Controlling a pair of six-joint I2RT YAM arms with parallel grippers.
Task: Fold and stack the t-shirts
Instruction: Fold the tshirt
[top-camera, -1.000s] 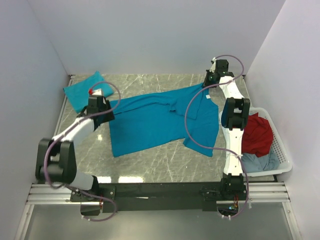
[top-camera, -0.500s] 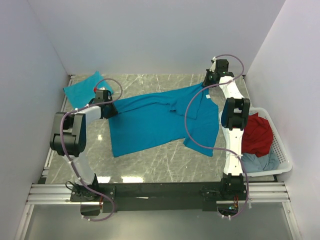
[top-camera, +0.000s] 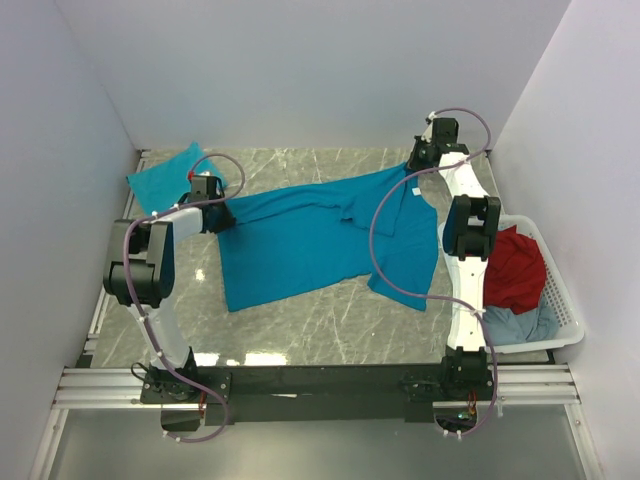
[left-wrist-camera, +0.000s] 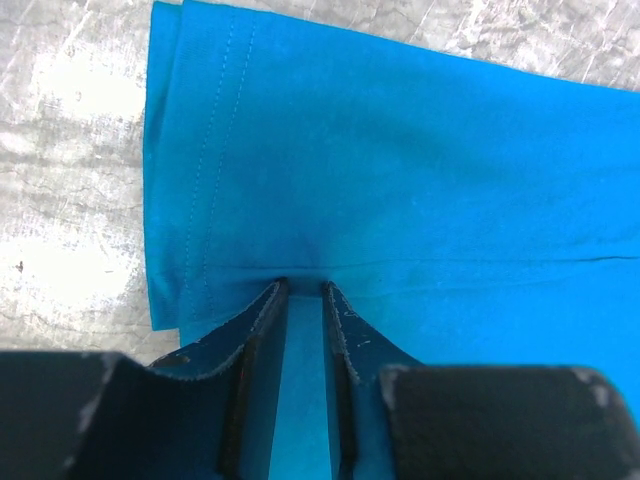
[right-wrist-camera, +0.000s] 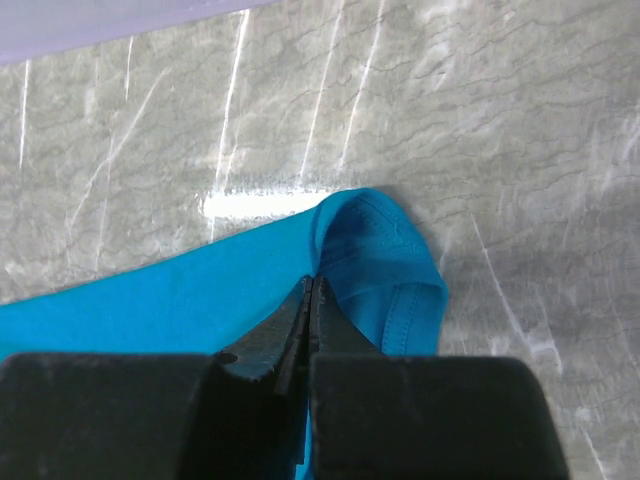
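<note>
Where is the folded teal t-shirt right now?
In the top view, the folded teal t-shirt lies at the table's far-left corner, just beyond the left gripper.

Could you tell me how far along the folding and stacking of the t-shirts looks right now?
Done: one folded teal t-shirt lies at the far left corner. In hand: the spread t-shirt, its far side already folded in, is pinched by the right gripper at one far corner, while the left gripper straddles its hem. Left: folding and stacking it, perhaps also the clothes in the white basket.

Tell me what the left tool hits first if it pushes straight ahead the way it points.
The spread teal t-shirt: the left tool already straddles a fold of it near the hem. Beyond lies more cloth; depth is unclear.
</note>
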